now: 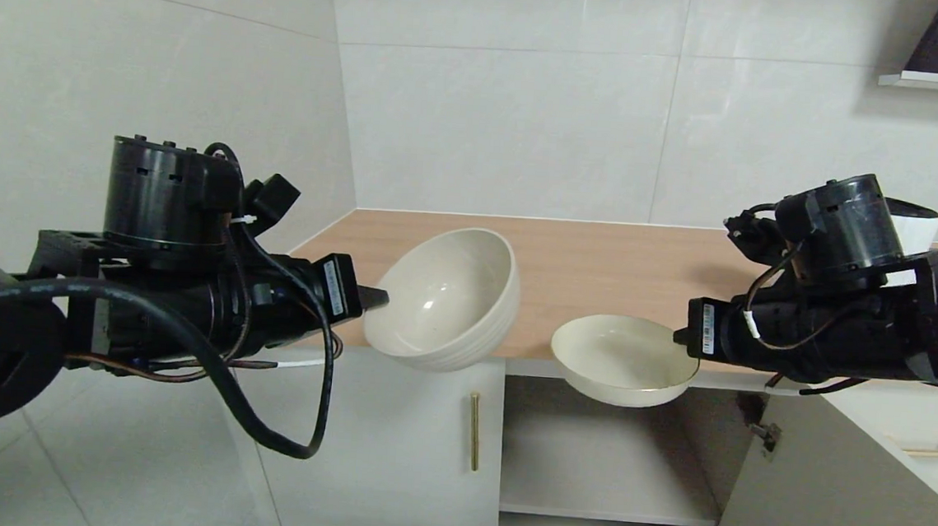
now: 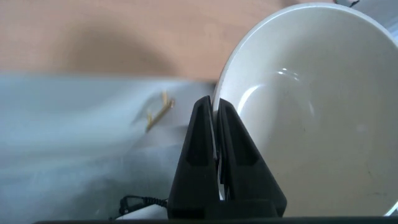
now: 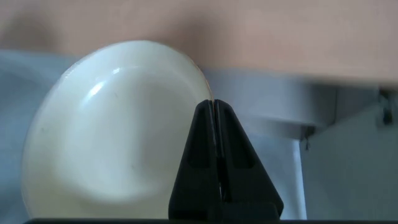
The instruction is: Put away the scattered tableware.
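Two bowls are counted and two grippers, one bowl to each. The deep bowl [image 1: 446, 294] is gripped at its rim by the left gripper [image 1: 380, 296]. In the left wrist view its fingers are seen clenched on the rim wall, one inside and one outside. This bowl is held in the air and tipped steeply, so that its inside is turned toward the head camera. It is placed in front of the front edge of the countertop [image 1: 601, 264] and above the one closed cabinet door [image 1: 406, 457].

The shallow bowl [image 1: 623, 360] is pinched at its rim by the right gripper [image 1: 678, 335], fingers pressed tight on it. It is held near level, just before the counter edge and above the open compartment [image 1: 532, 416]. The two bowls are held near each other but apart, with a narrow strip of wood seen between them.

One gold handle [image 1: 474, 431] is seen upright on the closed door, close to the edge beside the opening. One shelf [image 1: 608, 516] is seen inside the compartment, with room above it and more below. One open door [image 1: 815, 502] is swung out beneath the right arm. One white pot [image 1: 913, 224] is partly hidden behind that arm. A broad stretch of wood is seen between the arms, back to the tiled wall.
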